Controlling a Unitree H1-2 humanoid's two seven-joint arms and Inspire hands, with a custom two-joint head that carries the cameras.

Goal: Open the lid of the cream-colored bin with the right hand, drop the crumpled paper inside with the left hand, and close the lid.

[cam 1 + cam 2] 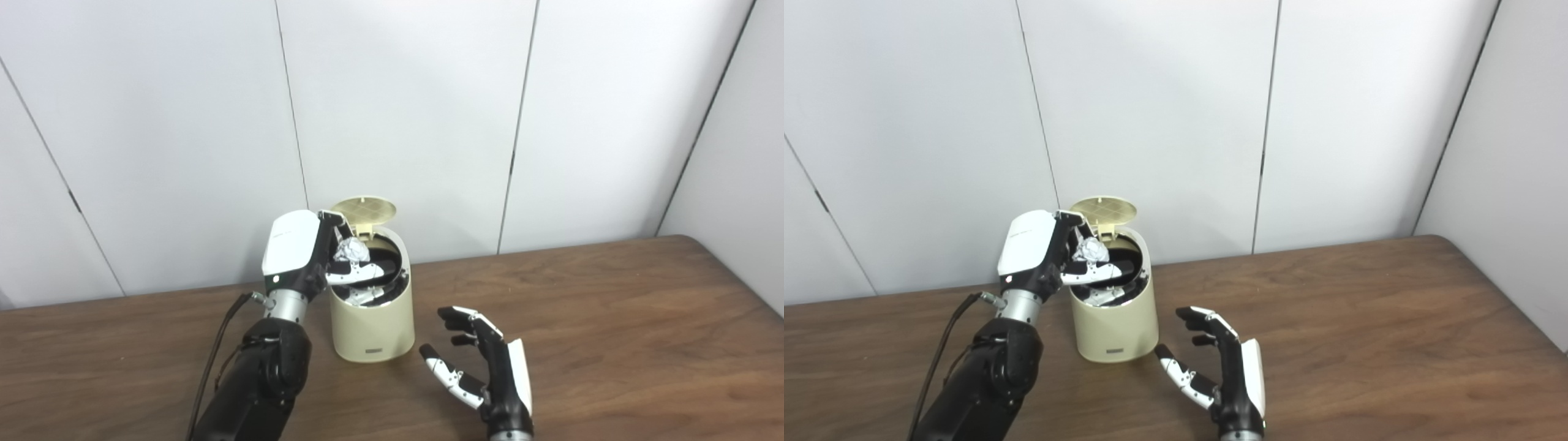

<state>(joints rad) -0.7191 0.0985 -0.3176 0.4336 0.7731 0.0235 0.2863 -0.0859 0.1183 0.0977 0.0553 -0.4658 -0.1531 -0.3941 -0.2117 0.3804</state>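
Note:
The cream-colored bin [372,327] stands on the wooden table with its round lid [364,211] tipped up and open at the back. My left hand [306,251] is over the bin's mouth, shut on the crumpled paper ball [350,250], which sits just above the dark opening. My right hand [484,367] is open and empty, resting above the table to the right of the bin, apart from it. The same scene shows in the right eye view, with the bin [1115,327] and the paper [1090,250].
The brown wooden table [612,318] stretches to the right and front. White wall panels [429,110] stand close behind the bin. A black cable [214,355] hangs along my left forearm.

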